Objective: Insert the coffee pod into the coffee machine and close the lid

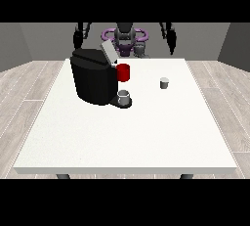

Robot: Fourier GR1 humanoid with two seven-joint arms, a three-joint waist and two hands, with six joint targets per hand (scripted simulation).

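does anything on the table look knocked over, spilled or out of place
Nothing stands out. The coffee machine stands upright with its lid raised, a cup under its spout. The coffee pod sits upright on the white table, apart from the machine. No spill shows.

Bare table [146,132] around pod [164,82]

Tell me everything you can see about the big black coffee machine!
The coffee machine is a chunky black box that looks like plastic, standing upright on the white table toward the view's left. Its grey lid is tipped up and open at the top. A red part sticks out at its front, and below that a small grey cup sits on the machine's dark base. No hand touches it.
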